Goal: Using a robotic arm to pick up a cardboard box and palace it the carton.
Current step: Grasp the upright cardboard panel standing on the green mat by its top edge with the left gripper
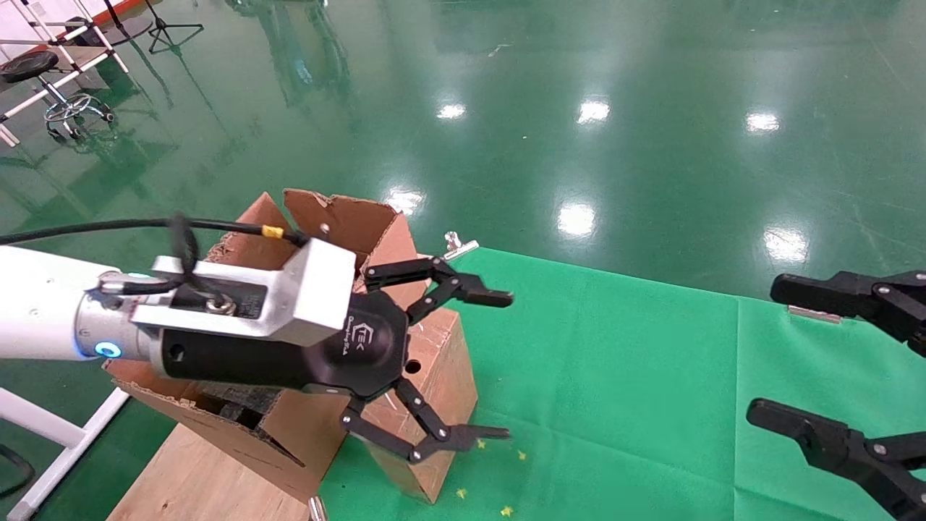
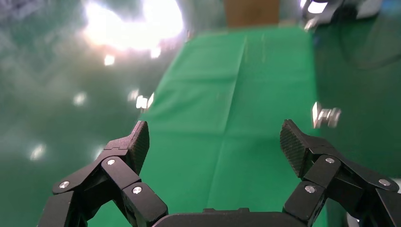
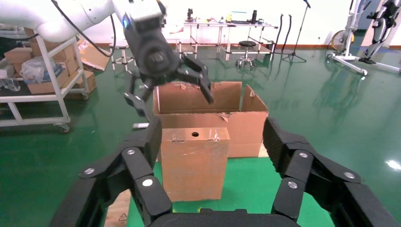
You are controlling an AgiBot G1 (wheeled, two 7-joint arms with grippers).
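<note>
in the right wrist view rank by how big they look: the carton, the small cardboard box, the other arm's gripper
1. carton, widest though partly hidden behind the box.
2. cardboard box, nearer the camera, so its look is flattered.
3. left gripper, open above them.

Glossy green floor (image 1: 651, 87) all around, ceiling lights glaring off it ahead of my claw. Green cloth (image 1: 636, 376) spreads below and to its right. Black stool (image 1: 32, 69) and white-framed rack (image 3: 45, 90) far off to the left. White wall (image 3: 293, 19) behind work tables (image 3: 222, 28).
</note>
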